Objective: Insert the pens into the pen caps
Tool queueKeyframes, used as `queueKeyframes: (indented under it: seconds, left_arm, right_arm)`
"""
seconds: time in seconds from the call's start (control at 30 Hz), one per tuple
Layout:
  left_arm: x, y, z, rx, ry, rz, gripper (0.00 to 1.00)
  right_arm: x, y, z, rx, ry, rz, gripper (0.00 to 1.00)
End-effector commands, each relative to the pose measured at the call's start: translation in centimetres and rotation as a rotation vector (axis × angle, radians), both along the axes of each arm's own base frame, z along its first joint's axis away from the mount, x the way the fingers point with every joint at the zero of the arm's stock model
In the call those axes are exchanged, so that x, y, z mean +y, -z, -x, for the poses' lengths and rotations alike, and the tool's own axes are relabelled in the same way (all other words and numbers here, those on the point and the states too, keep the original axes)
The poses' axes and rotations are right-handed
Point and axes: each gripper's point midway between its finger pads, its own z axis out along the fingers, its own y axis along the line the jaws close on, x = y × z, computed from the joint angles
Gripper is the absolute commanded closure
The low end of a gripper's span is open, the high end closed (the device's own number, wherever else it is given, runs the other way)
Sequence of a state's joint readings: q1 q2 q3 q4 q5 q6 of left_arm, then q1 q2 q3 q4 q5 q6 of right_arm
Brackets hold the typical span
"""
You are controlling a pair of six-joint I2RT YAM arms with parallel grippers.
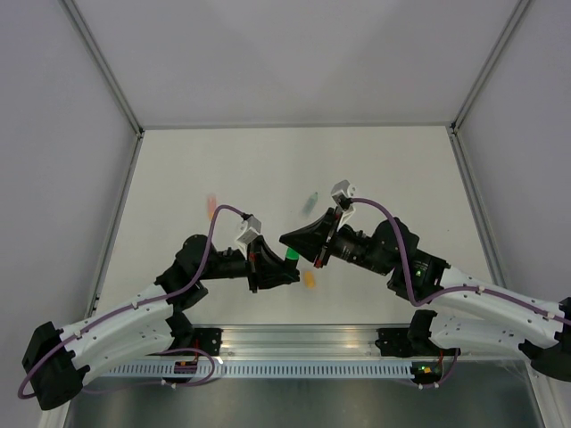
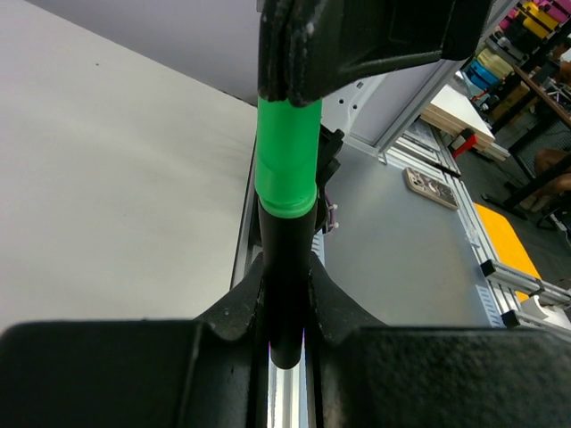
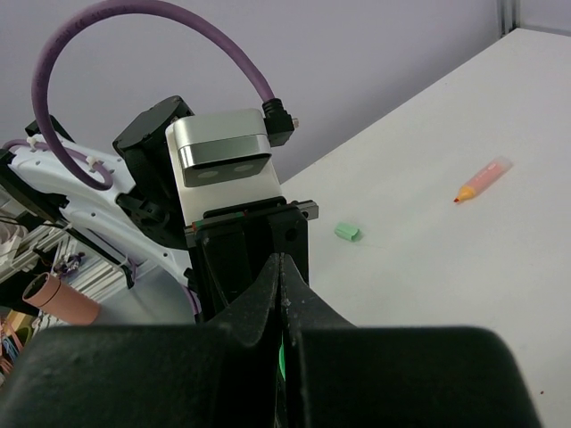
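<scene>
Hidden or unclear: in the left wrist view the far end of the green cap (image 2: pixel 285 156) disappears behind the dark mass of the right claw (image 3: pixel 281 267). I cannot tell whether that claw presses on the cap or merely stands in front of it. The near end of the black pen (image 2: pixel 284 259) shows below the fingers of the left claw (image 2: pixel 285 299). In the right wrist view the right claw's fingers block nearly all of the pen, leaving only a green sliver under the line where they meet. In the overhead view both claws overlap at mid-table, and the pen shows only as a short bright-green spot between them. Left claw: nearly closed, jaws clamped on the black barrel from both sides, the pen standing upright, crosswise to the fingers. The green cap sits over the barrel's upper end, its rim lapping the black. Right claw: fully closed, finger faces together with nothing between them, tips facing the left claw at the capped end. Loose on the white table (image 3: pixel 428 267) are four things. The orange cap (image 1: pixel 310 278) lies just beside the meeting claws, on the side toward the table's near edge. The pink pen (image 3: pixel 482 178) lies well apart, its outline blurred. I cannot identify a small pale-green piece (image 3: pixel 347 232). The fourth is a pale-green pen.
</scene>
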State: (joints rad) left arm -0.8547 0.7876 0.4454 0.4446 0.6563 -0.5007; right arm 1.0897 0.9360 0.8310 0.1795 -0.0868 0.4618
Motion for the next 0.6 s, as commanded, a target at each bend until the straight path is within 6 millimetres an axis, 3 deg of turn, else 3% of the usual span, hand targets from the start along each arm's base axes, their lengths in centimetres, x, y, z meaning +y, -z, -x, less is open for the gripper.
queueKeyframes:
  seconds: [0.0, 0.4, 0.57]
  left_arm:
    - [0.5, -8.8, -1.9, -0.182, -0.120, 0.214, 0.98]
    - [0.4, -12.2, -2.0, -0.194, -0.119, 0.268, 0.98]
    - [0.3, -12.5, -1.8, -0.209, -0.105, 0.272, 0.98]
  right_arm:
    - [0.2, 7.3, 3.2, 0.151, -0.141, 0.186, 1.00]
    - [-0.5, 10.3, 3.4, 0.177, -0.129, 0.218, 1.00]
    - [-0.5, 11.1, 3.1, 0.193, -0.114, 0.236, 1.00]
